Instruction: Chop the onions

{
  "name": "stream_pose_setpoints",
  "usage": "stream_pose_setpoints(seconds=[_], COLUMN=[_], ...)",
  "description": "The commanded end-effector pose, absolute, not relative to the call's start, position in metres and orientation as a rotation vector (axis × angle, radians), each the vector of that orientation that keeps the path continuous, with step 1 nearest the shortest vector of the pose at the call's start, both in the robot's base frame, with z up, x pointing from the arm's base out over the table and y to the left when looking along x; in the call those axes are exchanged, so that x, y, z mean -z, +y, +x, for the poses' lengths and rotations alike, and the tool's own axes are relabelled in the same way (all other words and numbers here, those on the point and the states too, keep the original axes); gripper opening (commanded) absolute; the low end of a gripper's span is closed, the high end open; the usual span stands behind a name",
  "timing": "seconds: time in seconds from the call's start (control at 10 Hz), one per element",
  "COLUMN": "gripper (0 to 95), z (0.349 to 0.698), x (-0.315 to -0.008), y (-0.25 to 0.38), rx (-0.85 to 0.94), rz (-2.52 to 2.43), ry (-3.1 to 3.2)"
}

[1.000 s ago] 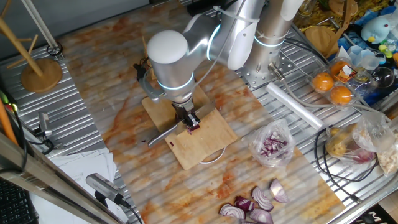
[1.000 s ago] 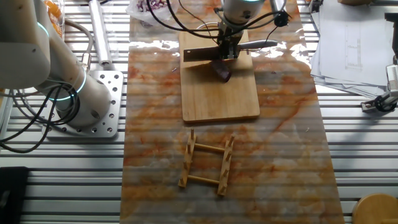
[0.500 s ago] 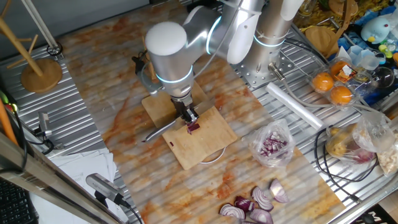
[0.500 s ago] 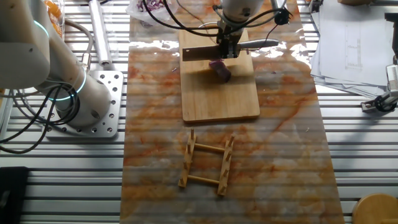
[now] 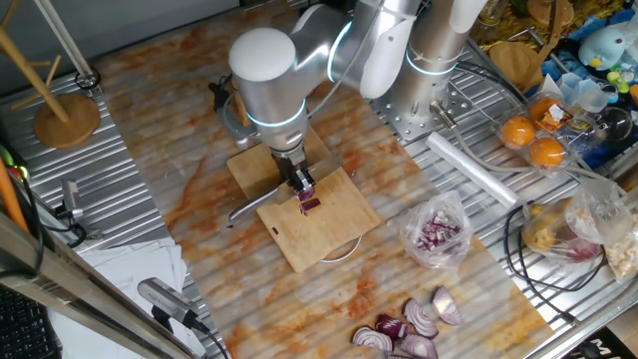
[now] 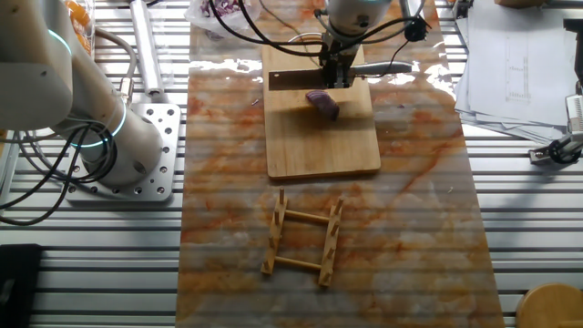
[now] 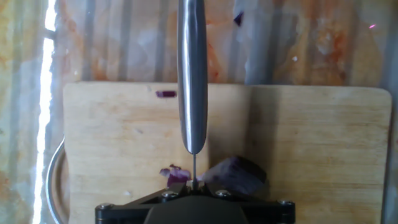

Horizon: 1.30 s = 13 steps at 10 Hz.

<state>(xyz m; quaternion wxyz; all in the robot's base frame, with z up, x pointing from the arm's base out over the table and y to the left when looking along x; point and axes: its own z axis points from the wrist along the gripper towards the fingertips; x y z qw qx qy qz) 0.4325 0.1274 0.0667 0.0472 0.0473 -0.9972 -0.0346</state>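
Gripper (image 5: 302,186) clamps knife (image 6: 314,76) above onion wedge (image 6: 322,103) near board (image 6: 319,150) edge.

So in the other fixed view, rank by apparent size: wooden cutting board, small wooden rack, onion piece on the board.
1. Wooden cutting board, clearly largest.
2. Small wooden rack, nearer the camera, yet still smaller than the board.
3. Onion piece, by far smallest, just below the knife blade held by the gripper.

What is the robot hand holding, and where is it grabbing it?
The gripper holds a knife, gripped where the handle meets the blade, above the onion wedge.
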Motion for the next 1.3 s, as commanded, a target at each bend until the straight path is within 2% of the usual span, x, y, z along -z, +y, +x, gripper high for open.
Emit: stream_pose_setpoints(seconds=[0.1,0.8,1.3], gripper=[0.0,0.0,0.0], z=[0.434,0.436,0.438], x=[-0.064,-0.056,-0.04], y=[0.127,0.123,0.132], rx=[0.109,0.123,0.139], rz=[0.144,0.141,0.124], ry=[-3.044,-3.04,-3.041])
